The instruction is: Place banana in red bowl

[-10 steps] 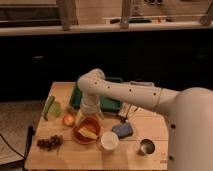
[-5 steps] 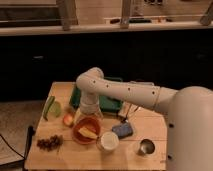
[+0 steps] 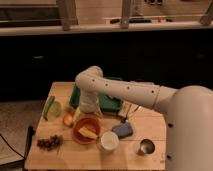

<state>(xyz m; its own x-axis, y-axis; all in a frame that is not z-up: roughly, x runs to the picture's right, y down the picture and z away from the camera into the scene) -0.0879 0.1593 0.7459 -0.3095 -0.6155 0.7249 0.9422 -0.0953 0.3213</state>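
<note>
The pale yellow banana [image 3: 88, 132] lies inside the orange-red bowl [image 3: 78, 134], toward its right side. The bowl stands on the wooden table [image 3: 60, 160] near the front. My gripper [image 3: 89, 113] hangs at the end of the white arm just above the bowl's far rim, apart from the banana.
A round orange-pink fruit [image 3: 67, 119] lies left of the bowl. A green vegetable [image 3: 48, 107] is at the far left and dark grapes [image 3: 48, 142] at the front left. A white cup [image 3: 109, 141], a blue object [image 3: 123, 130], a metal cup [image 3: 146, 147] and a green tray [image 3: 112, 102] stand nearby.
The arm has lifted slightly up and back from the bowl. The banana stays in the bowl.
</note>
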